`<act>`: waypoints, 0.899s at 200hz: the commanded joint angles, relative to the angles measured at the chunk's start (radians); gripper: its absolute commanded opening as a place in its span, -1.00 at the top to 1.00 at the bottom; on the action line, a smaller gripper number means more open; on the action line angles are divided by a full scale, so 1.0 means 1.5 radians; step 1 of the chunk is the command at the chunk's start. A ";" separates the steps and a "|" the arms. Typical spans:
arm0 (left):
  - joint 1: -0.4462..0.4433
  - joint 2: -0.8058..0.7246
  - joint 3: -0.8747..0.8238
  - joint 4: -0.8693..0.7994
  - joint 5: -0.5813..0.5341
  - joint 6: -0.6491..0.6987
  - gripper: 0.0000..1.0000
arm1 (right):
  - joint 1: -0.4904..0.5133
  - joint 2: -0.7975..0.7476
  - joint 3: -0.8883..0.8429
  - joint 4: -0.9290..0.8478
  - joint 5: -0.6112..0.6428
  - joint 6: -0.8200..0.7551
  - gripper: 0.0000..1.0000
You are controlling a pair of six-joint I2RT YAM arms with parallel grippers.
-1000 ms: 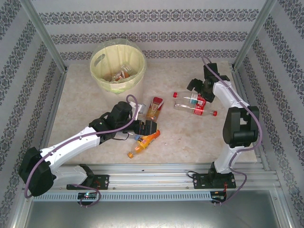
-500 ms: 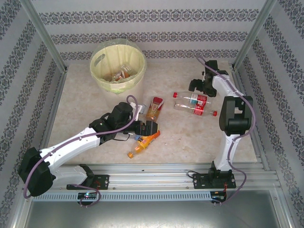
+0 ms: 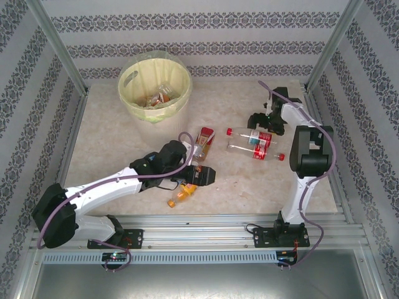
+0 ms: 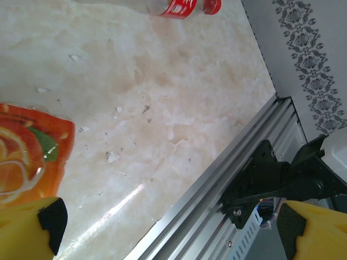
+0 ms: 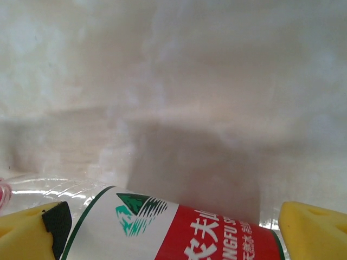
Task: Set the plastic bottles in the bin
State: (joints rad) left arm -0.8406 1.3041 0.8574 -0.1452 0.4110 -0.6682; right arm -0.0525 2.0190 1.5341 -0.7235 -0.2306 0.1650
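The bin (image 3: pixel 128 78) stands at the back left with several plastic bottles (image 3: pixel 159 97) inside. An orange bottle (image 3: pixel 179 195) lies near the front; its orange label (image 4: pixel 27 157) sits just beside one yellow finger (image 4: pixel 27 230) of my open left gripper (image 3: pixel 202 176), with only bare table between the jaws. An orange-and-red labelled bottle (image 3: pixel 203 140) lies mid-table. Two clear red-labelled bottles (image 3: pixel 252 135) (image 3: pixel 257 151) lie to the right. My right gripper (image 3: pixel 262 120) is open and low over the upper one, whose white-and-red label (image 5: pixel 173 227) spans the gap between the fingers.
The table's aluminium front rail (image 4: pixel 217 189) and the right arm's black base mount (image 4: pixel 271 179) lie close ahead of the left gripper. Patterned walls enclose the table on three sides. Bare table (image 3: pixel 237 180) stretches between the two arms.
My left arm has swung right and toward the front edge, over the orange bottle. My right gripper has come down and nearer, over the upper clear bottle. Both stayed open.
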 commanded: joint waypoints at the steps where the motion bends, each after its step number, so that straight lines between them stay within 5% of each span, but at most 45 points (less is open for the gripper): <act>1: -0.018 0.010 0.019 0.049 -0.003 -0.024 -1.00 | -0.005 -0.046 -0.034 -0.010 -0.044 0.018 -0.96; 96: -0.125 0.279 0.160 0.136 -0.006 -0.162 -1.00 | -0.005 -0.107 -0.115 0.019 -0.058 0.046 -0.96; 180: -0.128 0.414 0.209 0.172 -0.044 -0.170 -1.00 | 0.006 -0.109 -0.125 0.022 -0.074 0.028 -0.96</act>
State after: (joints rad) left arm -1.0294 1.8942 1.1378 0.0608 0.3824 -0.9222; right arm -0.0559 1.8931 1.3701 -0.6926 -0.3325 0.2165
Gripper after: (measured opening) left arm 0.999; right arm 0.981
